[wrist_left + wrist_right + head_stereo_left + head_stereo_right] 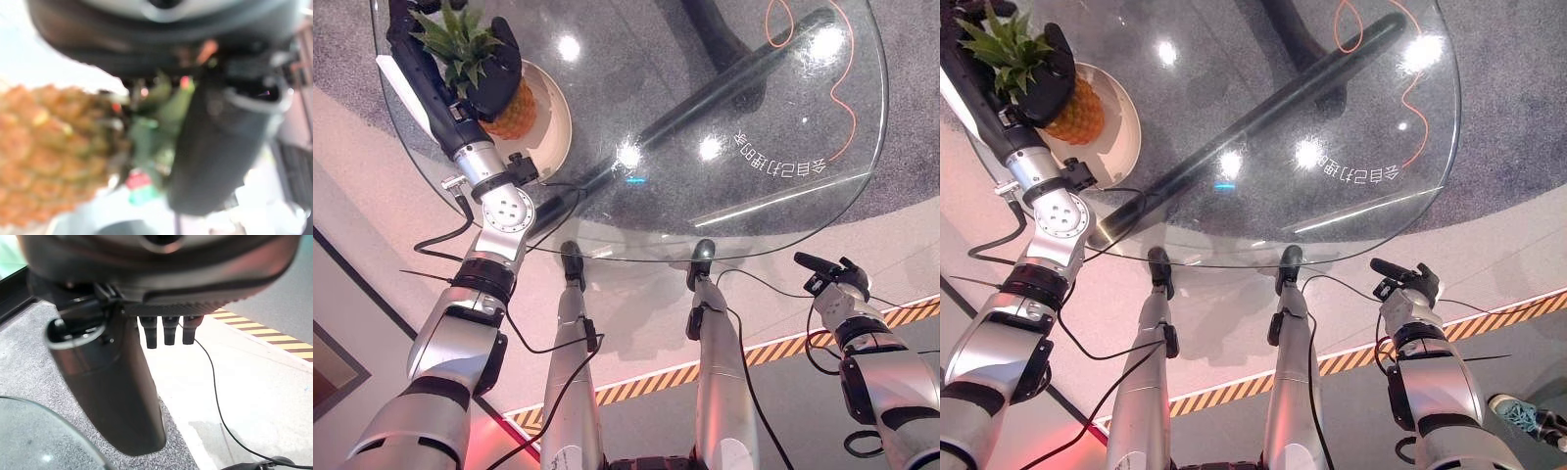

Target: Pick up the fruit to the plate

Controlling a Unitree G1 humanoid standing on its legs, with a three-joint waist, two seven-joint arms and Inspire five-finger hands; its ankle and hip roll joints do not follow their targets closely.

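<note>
Pineapple (512,111) tilted — crown toward left robot hand (489,69)

The left hand (489,69) is covering the top of the pineapple (512,113), so where leaves meet fruit is staying hidden in both eye views. The pineapple and hand are hiding part of the plate (554,125). In the left wrist view everything is blurring; the pineapple's (54,152) end is being cut off by the frame edge. The glass bench (1332,108) is running past the upper picture edge.
</note>
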